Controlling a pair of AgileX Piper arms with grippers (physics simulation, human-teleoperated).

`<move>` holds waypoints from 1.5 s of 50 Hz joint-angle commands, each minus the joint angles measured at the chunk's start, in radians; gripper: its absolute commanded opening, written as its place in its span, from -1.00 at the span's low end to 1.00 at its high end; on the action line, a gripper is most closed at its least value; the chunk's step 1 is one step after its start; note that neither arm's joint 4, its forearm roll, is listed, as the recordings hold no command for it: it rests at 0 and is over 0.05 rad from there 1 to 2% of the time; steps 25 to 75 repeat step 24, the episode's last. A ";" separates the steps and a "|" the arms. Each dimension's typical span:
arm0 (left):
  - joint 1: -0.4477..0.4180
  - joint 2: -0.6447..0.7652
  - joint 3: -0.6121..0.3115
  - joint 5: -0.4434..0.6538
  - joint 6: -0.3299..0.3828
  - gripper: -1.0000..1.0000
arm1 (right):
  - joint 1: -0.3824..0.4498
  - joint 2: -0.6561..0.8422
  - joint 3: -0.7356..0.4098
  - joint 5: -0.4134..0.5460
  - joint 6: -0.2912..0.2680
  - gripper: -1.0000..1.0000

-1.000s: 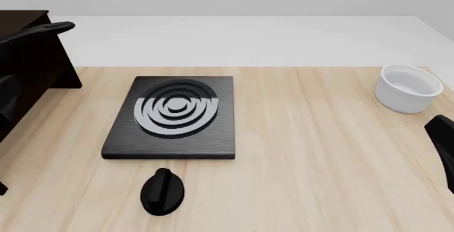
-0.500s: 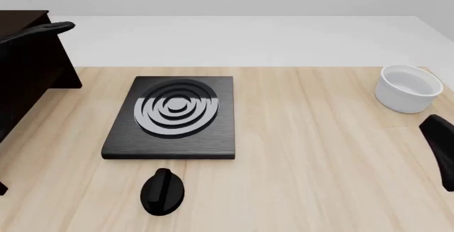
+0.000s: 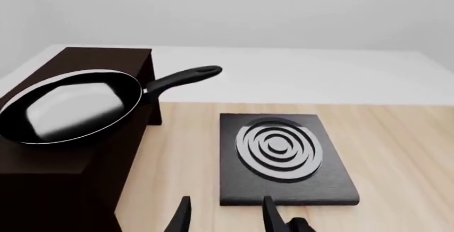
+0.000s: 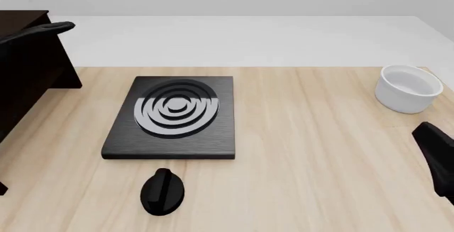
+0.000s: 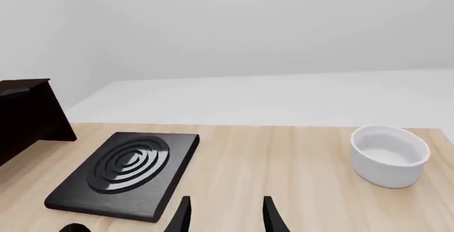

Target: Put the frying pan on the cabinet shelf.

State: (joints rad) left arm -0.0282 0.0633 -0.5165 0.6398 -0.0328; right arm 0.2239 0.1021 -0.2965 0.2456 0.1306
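The frying pan (image 3: 71, 104) is black with a thin silvery rim and a glossy inside. It lies flat on top of the dark brown cabinet shelf (image 3: 64, 163), with its long handle (image 3: 181, 79) sticking out past the cabinet's edge. In the front view only the handle (image 4: 42, 30) shows, over the cabinet (image 4: 28, 67) at the far left. My left gripper (image 3: 226, 200) is open and empty, high over the table and well apart from the pan. My right gripper (image 5: 226, 199) is open and empty. The right arm (image 4: 436, 157) shows at the right edge.
A square black stove plate with grey rings (image 4: 174, 115) lies mid-table and also shows in both wrist views (image 3: 280, 157) (image 5: 124, 171). A black knob (image 4: 163, 191) lies in front of it. A white bowl (image 4: 409, 88) (image 5: 390, 155) stands at the far right.
The dark shape of the left arm at the front view's left edge is still in view. The right arm has crept slightly left and lower. The pan has not moved.
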 commanded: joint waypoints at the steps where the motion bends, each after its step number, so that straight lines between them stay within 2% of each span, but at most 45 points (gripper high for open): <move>1: 0.001 -0.038 -0.030 0.077 0.016 1.00 | -0.011 -0.056 -0.057 0.118 0.023 1.00; 7: -0.003 -0.043 -0.071 0.117 0.024 1.00 | -0.007 -0.019 -0.039 0.075 0.029 1.00; 10: -0.010 -0.031 -0.120 0.141 0.032 1.00 | -0.023 -0.017 -0.003 0.048 0.077 1.00; 19: -0.014 -0.006 -0.231 0.205 0.048 1.00 | -0.021 -0.050 0.004 0.055 0.035 1.00; 21: -0.017 0.000 -0.254 0.218 0.045 1.00 | -0.027 -0.062 -0.009 0.066 0.005 1.00; 22: -0.020 0.001 -0.263 0.224 0.043 1.00 | -0.030 -0.088 -0.014 0.082 -0.040 1.00; 23: -0.021 0.002 -0.268 0.228 0.044 1.00 | -0.039 -0.100 -0.025 0.089 -0.041 1.00; 24: -0.021 0.002 -0.273 0.232 0.051 1.00 | -0.049 -0.101 -0.043 0.110 -0.015 1.00; 75: -0.021 0.002 -0.273 0.232 0.051 1.00 | -0.049 -0.101 -0.043 0.110 -0.015 1.00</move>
